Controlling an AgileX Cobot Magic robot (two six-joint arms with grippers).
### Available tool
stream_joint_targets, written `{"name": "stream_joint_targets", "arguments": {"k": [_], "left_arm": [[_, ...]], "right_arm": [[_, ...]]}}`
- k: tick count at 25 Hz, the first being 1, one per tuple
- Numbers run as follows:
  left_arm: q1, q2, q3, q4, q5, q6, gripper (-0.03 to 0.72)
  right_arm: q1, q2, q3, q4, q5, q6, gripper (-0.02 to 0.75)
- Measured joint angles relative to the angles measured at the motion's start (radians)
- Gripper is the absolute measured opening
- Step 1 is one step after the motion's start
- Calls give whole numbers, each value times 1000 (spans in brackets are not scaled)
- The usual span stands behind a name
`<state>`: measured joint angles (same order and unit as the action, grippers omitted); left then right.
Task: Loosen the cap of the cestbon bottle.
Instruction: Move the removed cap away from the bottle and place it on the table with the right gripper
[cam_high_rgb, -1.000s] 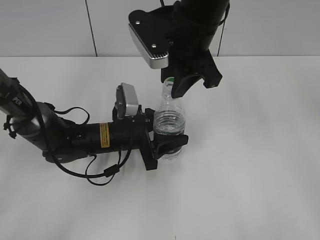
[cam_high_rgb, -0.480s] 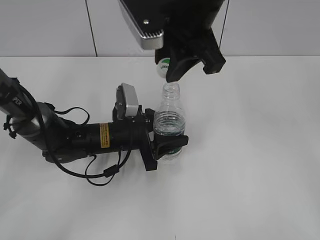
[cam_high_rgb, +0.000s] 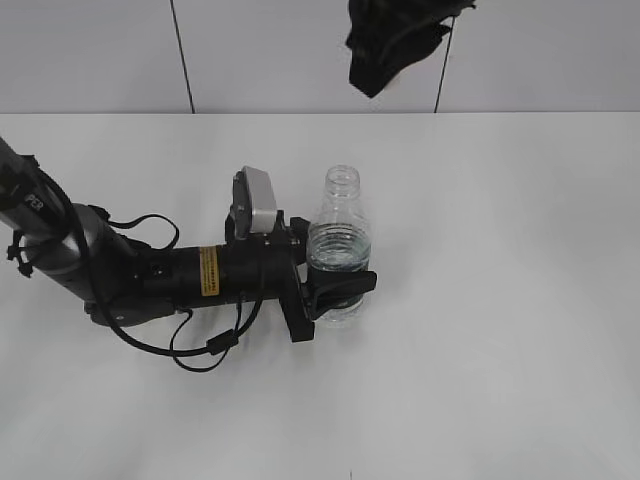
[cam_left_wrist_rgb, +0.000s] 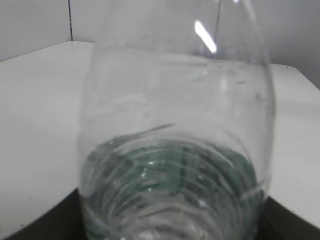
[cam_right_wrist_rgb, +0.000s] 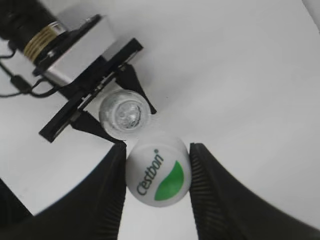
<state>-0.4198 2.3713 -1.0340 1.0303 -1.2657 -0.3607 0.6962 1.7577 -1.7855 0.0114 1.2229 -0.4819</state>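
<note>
The cestbon bottle (cam_high_rgb: 339, 240) stands upright on the white table, its neck (cam_high_rgb: 342, 180) open and bare. My left gripper (cam_high_rgb: 338, 292) is shut on its lower body; in the left wrist view the clear ribbed bottle (cam_left_wrist_rgb: 175, 150) fills the frame. The white cap (cam_right_wrist_rgb: 157, 170), with a green leaf mark and lettering, is off the bottle and pinched in my right gripper (cam_right_wrist_rgb: 157, 172) between its ribbed fingers (cam_right_wrist_rgb: 210, 190). Directly below it is the bottle's open mouth (cam_right_wrist_rgb: 125, 114). In the exterior view the right gripper (cam_high_rgb: 395, 40) hangs high above the bottle, partly cut off.
The left arm (cam_high_rgb: 150, 270) lies low across the table (cam_high_rgb: 500, 300) from the left, with loose black cables (cam_high_rgb: 200, 350) beside it. A grey panelled wall (cam_high_rgb: 100, 50) closes the back.
My right gripper has risen from the bottle's neck with the cap in it, leaving the neck bare. The left gripper and the bottle have stayed put.
</note>
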Motion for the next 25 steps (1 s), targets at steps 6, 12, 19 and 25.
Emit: {"name": "stream_joint_targets", "arguments": {"k": [6,12,19,25], "left_arm": [[0,0,0,1,-1,0,408],[0,0,0,1,-1,0,408],[0,0,0,1,-1,0,408],[0,0,0,1,-1,0,408]], "right_arm": [[-9,-2,0,-202,0,424,291],[-139,-2,0,-155,0,474,291],[-414,13,0,-47,0,389,291],[-598,62,55,56,0,310,290]]}}
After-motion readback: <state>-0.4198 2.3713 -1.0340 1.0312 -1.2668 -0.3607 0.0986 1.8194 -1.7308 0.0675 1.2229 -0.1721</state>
